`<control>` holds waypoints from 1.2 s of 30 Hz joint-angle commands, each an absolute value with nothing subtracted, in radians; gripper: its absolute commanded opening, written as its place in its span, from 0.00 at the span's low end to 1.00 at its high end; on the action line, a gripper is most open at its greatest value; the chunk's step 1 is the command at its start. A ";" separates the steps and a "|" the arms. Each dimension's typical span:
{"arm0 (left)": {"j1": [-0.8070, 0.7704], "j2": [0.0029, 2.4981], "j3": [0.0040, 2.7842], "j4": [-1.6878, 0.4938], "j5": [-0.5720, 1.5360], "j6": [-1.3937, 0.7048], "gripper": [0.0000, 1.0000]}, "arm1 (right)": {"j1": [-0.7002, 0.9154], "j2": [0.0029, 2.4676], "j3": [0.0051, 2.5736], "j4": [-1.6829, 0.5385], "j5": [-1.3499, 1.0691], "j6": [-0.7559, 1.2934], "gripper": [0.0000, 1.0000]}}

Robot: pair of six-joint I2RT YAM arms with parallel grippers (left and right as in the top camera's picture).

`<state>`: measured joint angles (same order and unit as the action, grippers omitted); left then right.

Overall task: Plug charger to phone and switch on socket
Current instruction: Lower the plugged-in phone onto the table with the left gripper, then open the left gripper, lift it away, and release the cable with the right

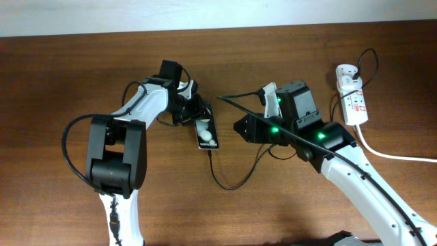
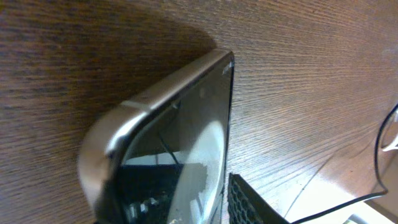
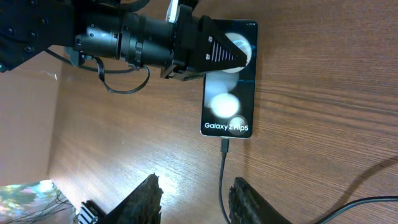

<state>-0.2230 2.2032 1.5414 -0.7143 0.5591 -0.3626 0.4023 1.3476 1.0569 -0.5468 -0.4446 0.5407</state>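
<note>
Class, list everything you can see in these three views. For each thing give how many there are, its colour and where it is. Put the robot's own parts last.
phone: one, black with two white spots, flat on the table near the middle.
charger: one, thin black cable, plug tip at the phone's lettered end.
socket: one, white strip with red markings, far right of the table.
adapter: one, white, plugged into the socket's far end.
thick cord: one, white, running from the socket off the right edge.
table: one, brown wood, under everything.
left claw: one, black, at the phone's unlettered end.
right claw: one, black, fingers apart well above the table.
arms: two, black and white, left arm and right arm.
</note>
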 commanded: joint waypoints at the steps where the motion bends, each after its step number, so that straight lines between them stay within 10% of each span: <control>1: -0.220 2.222 1.537 -0.726 0.479 -0.364 0.40 | 0.399 1.348 1.068 -0.546 -0.433 0.527 0.39; 15: -0.220 2.222 1.537 -0.746 0.331 -0.349 0.80 | 0.399 1.348 1.068 -0.560 -0.432 0.527 0.39; 27: -0.110 1.913 1.792 -0.918 0.336 -0.292 0.79 | 0.399 1.347 1.068 -0.616 -0.436 0.482 0.39; 36: -0.108 1.531 1.796 -0.922 0.201 -0.290 0.99 | 0.020 1.344 1.354 -0.959 -0.432 0.284 0.04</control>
<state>-0.1089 1.5333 1.7939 -0.9218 0.2420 -0.3019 0.1230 1.3521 1.2728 -0.9283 -0.4427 0.3511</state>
